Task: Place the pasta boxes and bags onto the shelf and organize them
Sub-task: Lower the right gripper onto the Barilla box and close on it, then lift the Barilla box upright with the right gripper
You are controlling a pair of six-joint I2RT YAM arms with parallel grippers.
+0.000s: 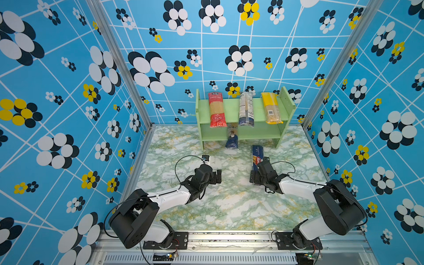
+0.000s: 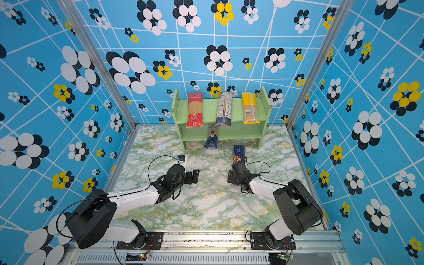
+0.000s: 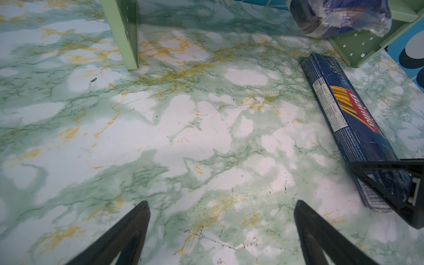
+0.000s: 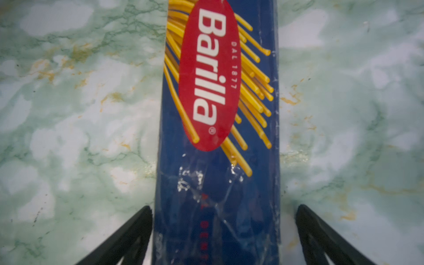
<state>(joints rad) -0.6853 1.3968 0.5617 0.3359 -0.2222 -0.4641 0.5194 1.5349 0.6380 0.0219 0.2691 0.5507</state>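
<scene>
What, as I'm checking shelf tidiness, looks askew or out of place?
The blue-ended clear spaghetti bag sticks far out of the lower tier of the light green wooden shelf, its end overhanging the marble-patterned table. The red-ended bag, white-labelled bag and yellow-topped bag above overhang the front edge.

Bright even light, fairly clear wrist views

- Left tool (image 1: pixel 219 176): jaws spread wide, fingers (image 3: pixel 128 234) held low and pointing sideways toward the right tool.
- Right tool (image 1: pixel 253 179): jaws spread wide, tipped steeply downward, well apart from the left tool.
- Left arm (image 1: pixel 169 197): forearm stretched forward behind its tool, wrist bent inward.
- Right arm (image 1: pixel 298 185): forearm stretched inward behind its tool, wrist bent downward.
</scene>
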